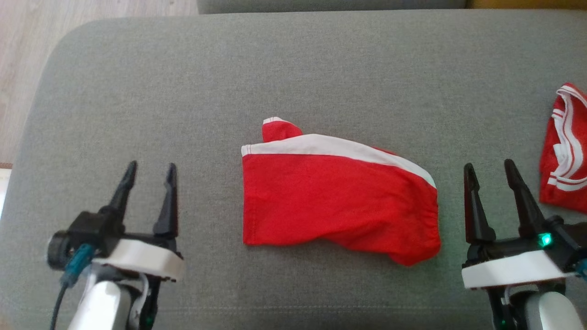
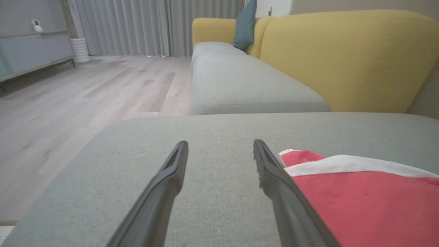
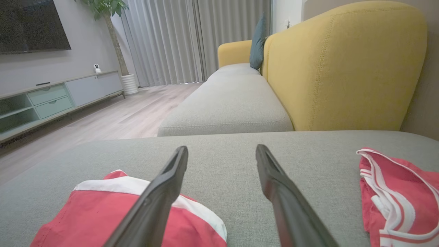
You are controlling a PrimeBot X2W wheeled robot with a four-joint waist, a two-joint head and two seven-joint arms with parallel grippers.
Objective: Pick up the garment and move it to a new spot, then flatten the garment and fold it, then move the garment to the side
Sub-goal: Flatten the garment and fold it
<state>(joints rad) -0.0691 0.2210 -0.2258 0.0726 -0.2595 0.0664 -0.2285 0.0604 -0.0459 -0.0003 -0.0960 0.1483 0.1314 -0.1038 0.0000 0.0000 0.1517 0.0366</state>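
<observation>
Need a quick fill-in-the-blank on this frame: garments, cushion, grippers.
1. The red garment lies on a ____ cushion.
2. The left gripper and right gripper both have their jaws ____.
3. The band along the red garment's far edge is ____.
4. The striped garment lies on the robot's ____ side.
Missing words: grey; open; white; right.
</observation>
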